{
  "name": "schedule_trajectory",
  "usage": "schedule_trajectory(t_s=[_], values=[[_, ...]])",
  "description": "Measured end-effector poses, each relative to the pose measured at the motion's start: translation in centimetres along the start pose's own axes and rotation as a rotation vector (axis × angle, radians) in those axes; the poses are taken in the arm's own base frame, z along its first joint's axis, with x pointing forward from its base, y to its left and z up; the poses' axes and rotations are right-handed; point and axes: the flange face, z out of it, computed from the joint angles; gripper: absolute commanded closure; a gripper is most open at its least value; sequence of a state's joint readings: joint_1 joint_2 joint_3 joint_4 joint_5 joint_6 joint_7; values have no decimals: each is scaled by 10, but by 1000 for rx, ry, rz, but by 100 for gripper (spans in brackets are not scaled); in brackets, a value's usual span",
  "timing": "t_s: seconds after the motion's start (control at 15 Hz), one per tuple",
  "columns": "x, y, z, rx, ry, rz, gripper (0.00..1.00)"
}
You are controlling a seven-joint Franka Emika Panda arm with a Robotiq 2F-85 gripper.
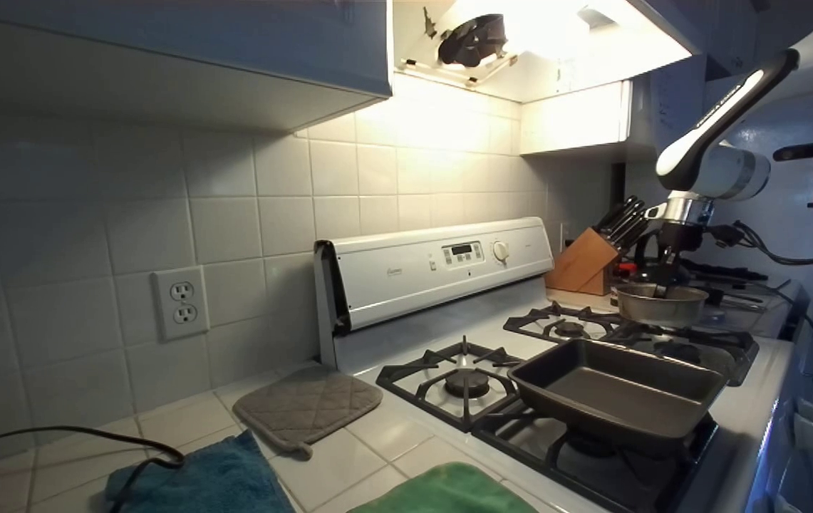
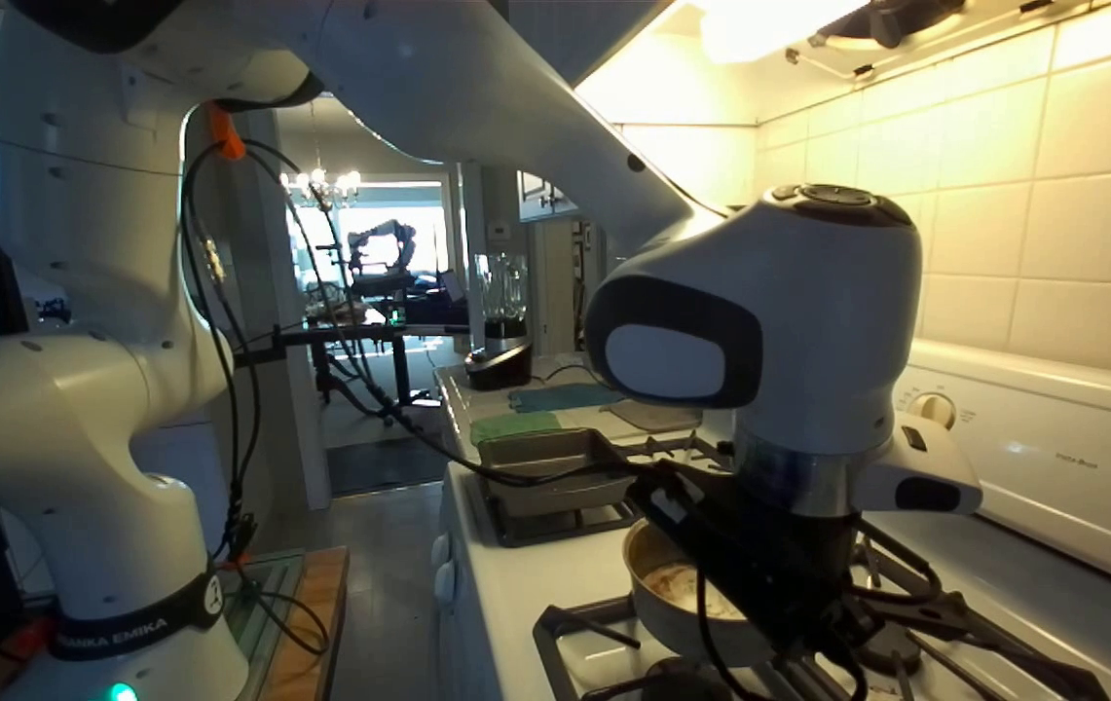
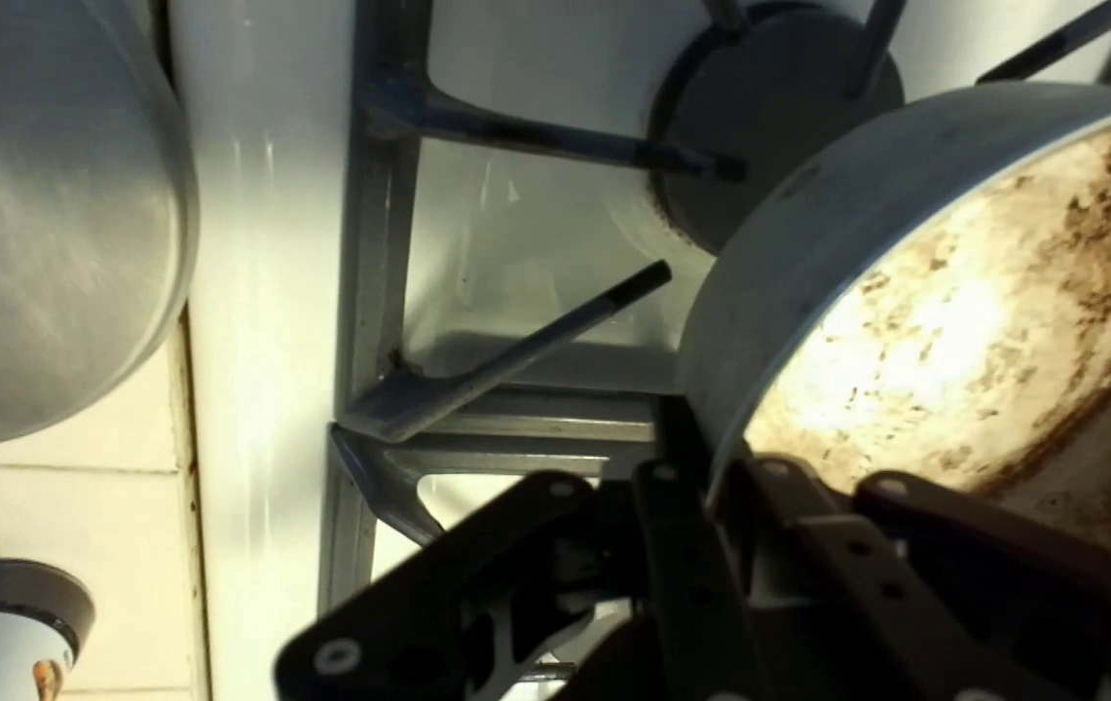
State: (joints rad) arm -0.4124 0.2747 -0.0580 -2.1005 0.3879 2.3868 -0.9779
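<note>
A round metal pot (image 3: pixel 779 253) with a pale, brown-stained inside is over the stove burners in all views. My gripper (image 3: pixel 716 462) reaches down at its edge and is shut on the rim, one finger inside and one outside the wall. In an exterior view the gripper (image 1: pixel 663 285) comes from above into the near side of the pot (image 1: pixel 652 308). The arm and cables partly cover the pot (image 2: pixel 667 618) in an exterior view. Whether its bottom rests on the grate or hangs just above it, I cannot tell.
A dark rectangular baking pan (image 1: pixel 620 392) sits on the grates beside the pot. The knife block (image 1: pixel 584 263) stands behind, against the wall. A grey potholder (image 1: pixel 310 402), blue cloth (image 1: pixel 199 474) and green cloth (image 1: pixel 449 491) lie on the counter. A round metal vessel (image 3: pixel 49 214) is across the stove edge.
</note>
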Motion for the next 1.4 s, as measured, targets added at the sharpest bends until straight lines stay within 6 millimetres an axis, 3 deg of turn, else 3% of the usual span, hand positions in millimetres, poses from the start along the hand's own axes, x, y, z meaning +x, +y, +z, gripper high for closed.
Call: schedule_trajectory(t_s=[0.33, 1.4], values=[[-13, 3, 5, -39, 7, -42, 99], [-23, -4, 21, -53, 7, -19, 99]])
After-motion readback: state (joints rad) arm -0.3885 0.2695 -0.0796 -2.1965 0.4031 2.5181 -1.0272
